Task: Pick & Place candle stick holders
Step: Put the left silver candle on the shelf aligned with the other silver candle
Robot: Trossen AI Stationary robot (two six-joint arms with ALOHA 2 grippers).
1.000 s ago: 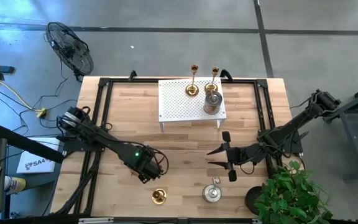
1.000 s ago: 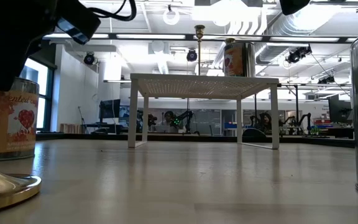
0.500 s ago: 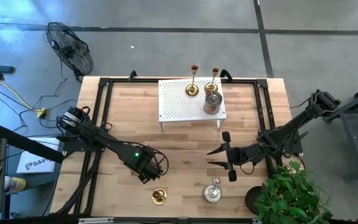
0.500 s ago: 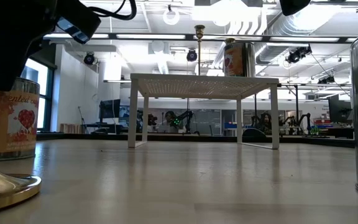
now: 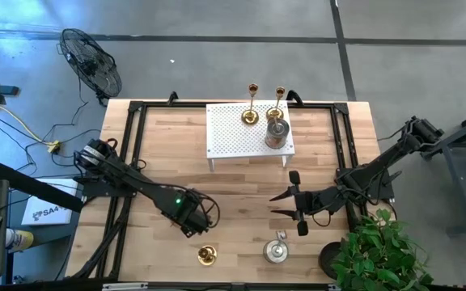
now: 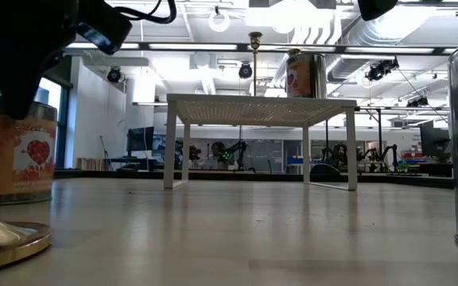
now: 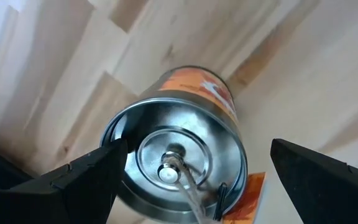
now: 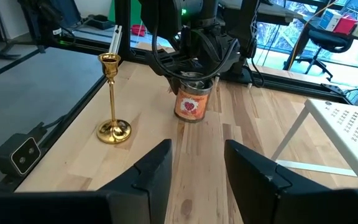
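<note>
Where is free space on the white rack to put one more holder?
The white rack is bare on its left. Its right side is crowded: a gold candlestick and a cup-like holder stand there, with another candlestick at the back edge.

Bright, even overhead light; near objects blur in the low view.

Wooden table [image 5: 176, 153] — white rack [image 5: 231, 137], gold candlestick [image 5: 207, 255], and silvery cup holder [image 5: 276, 250] rest on it.

Two gold candlesticks [image 5: 252, 103] and a silvery cup holder [image 5: 276, 132] are stood on the white rack [image 5: 233, 133]. Another gold candlestick [image 5: 207, 255], plus two more cups [image 5: 276, 249], are seen upright at the counter's near edge.
</note>
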